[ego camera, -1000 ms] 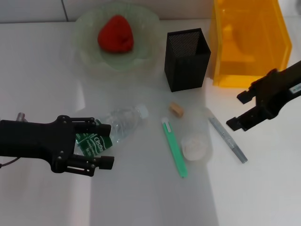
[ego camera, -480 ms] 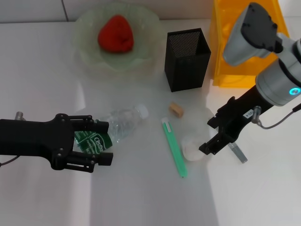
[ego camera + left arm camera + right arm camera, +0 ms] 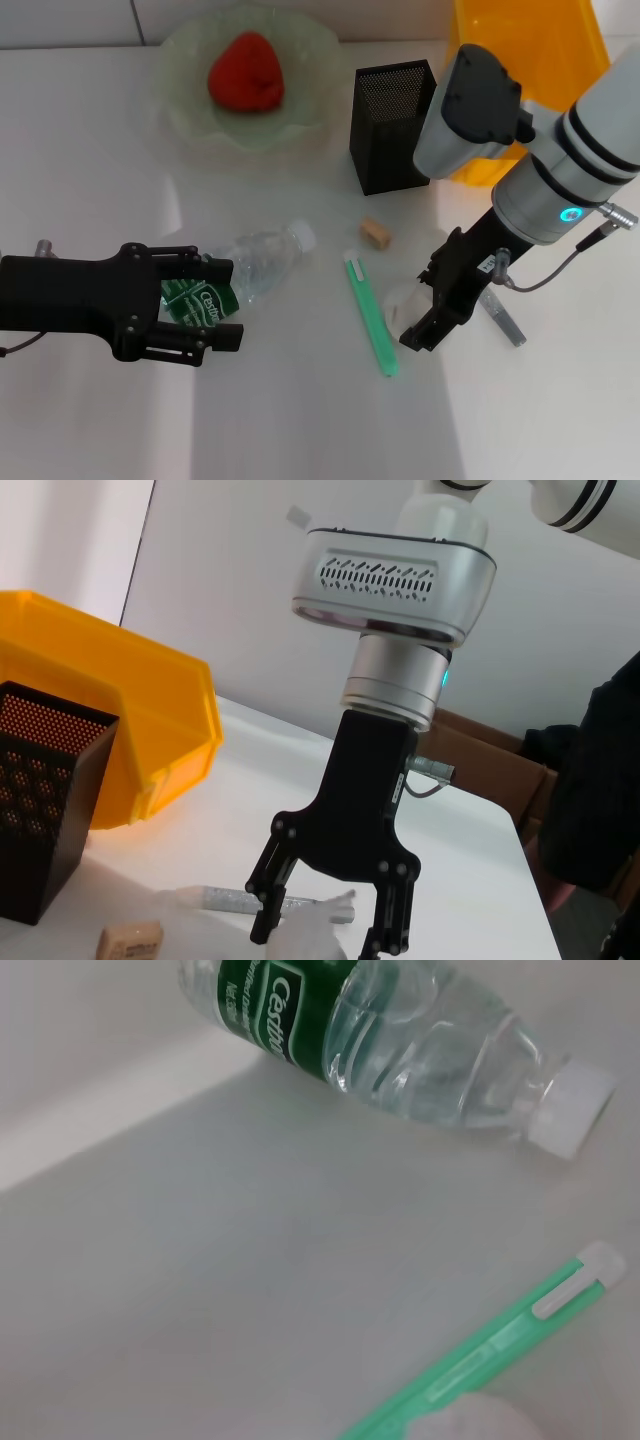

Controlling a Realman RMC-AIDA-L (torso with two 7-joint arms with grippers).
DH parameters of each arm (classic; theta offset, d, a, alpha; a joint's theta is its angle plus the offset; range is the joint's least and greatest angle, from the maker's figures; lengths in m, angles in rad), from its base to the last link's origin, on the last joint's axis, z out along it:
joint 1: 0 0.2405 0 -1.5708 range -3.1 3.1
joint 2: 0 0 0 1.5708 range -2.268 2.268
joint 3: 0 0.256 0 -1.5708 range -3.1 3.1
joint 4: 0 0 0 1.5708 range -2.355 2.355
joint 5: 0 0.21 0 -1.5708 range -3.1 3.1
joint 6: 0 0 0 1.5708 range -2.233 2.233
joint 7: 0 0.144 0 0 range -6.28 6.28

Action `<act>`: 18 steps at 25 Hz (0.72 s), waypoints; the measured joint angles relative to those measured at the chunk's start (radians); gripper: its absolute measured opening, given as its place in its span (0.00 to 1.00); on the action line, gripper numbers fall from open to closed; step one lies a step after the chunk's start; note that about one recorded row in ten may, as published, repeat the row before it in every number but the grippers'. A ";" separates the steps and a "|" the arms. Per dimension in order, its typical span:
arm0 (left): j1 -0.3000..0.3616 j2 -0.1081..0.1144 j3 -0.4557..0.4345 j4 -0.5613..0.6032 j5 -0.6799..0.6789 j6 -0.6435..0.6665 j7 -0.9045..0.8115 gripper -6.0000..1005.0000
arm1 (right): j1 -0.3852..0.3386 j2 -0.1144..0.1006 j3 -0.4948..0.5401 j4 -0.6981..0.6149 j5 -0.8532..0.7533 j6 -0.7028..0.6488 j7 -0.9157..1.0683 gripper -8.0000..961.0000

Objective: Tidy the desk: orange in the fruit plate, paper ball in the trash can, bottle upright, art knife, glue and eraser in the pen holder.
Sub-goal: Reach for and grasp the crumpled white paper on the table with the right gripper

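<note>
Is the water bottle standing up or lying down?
Lying down: the bottle rests on its side on the table, cap toward the pen holder.

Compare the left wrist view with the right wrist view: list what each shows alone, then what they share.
Only the left wrist view shows the right gripper, open and straddling the crumpled white paper ball, plus the translucent yellow-orange trash can, the black metal-mesh pen holder, the tan cork-like eraser and a grey glittery stick.

Only the right wrist view shows the clear plastic bottle with the green label, lying on its side, and the slim green plastic art knife.

Both share the white desk; a pale blur at the right wrist view's edge may be the paper ball.
</note>
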 joint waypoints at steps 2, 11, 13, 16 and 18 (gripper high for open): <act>0.001 0.000 0.000 0.000 0.000 -0.001 0.003 0.83 | 0.007 0.000 -0.011 0.015 0.003 0.014 0.003 0.81; 0.012 -0.001 0.000 -0.001 0.000 -0.012 0.007 0.83 | 0.006 0.002 -0.015 0.019 0.004 0.020 0.007 0.66; 0.014 -0.001 0.000 -0.002 0.007 -0.013 0.007 0.83 | 0.002 0.002 -0.012 0.012 0.004 0.016 0.009 0.60; 0.018 -0.002 0.000 -0.002 0.010 -0.013 0.007 0.83 | -0.006 0.000 -0.005 -0.019 0.005 -0.015 0.019 0.59; 0.022 -0.002 0.000 -0.002 0.010 -0.013 0.008 0.83 | -0.029 -0.003 -0.002 -0.090 0.005 -0.061 0.040 0.58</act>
